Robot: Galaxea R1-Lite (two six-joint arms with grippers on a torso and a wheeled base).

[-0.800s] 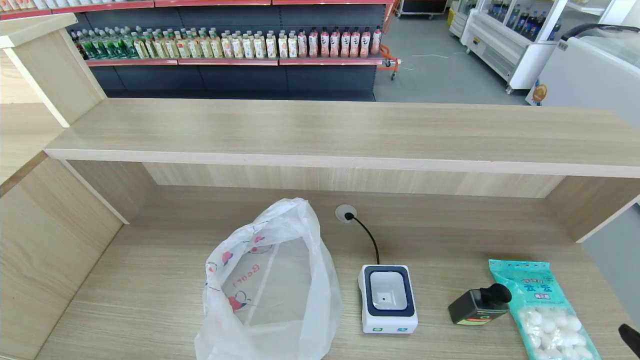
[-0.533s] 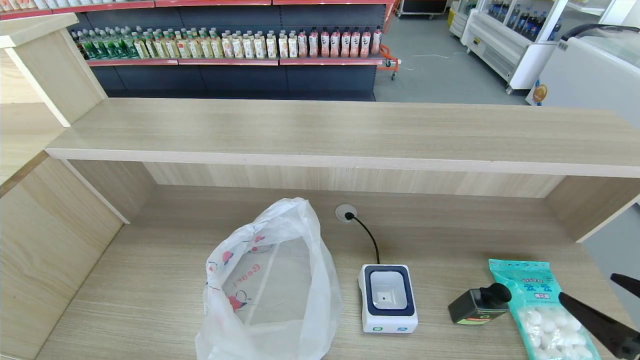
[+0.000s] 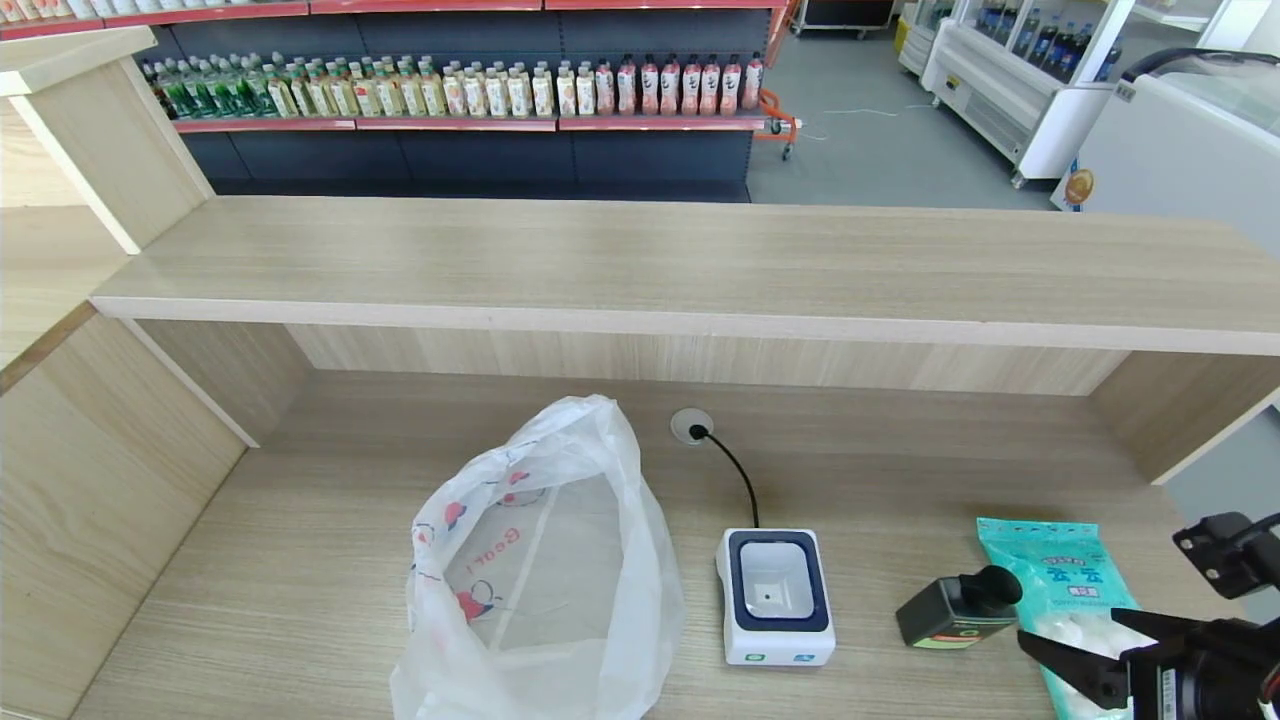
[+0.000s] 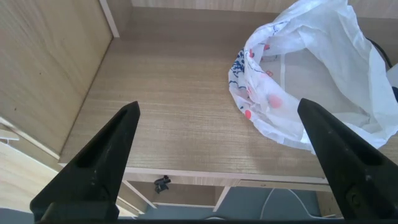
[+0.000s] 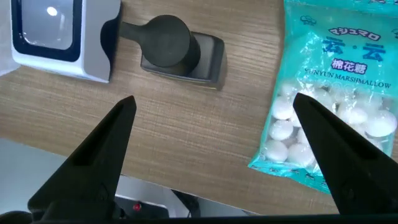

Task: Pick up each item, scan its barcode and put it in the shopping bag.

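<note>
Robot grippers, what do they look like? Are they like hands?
Not like hands. The right gripper is matte black, with two long flat fingers tapering to blunt tips, like wedges. The left gripper looks the same. Behind the right one sits a boxy black part.

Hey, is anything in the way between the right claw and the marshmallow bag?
Nothing visible does. The open right claw hangs over the edge of the marshmallow bag nearest the bottle, which lies beside the bag, not touching it.
</note>
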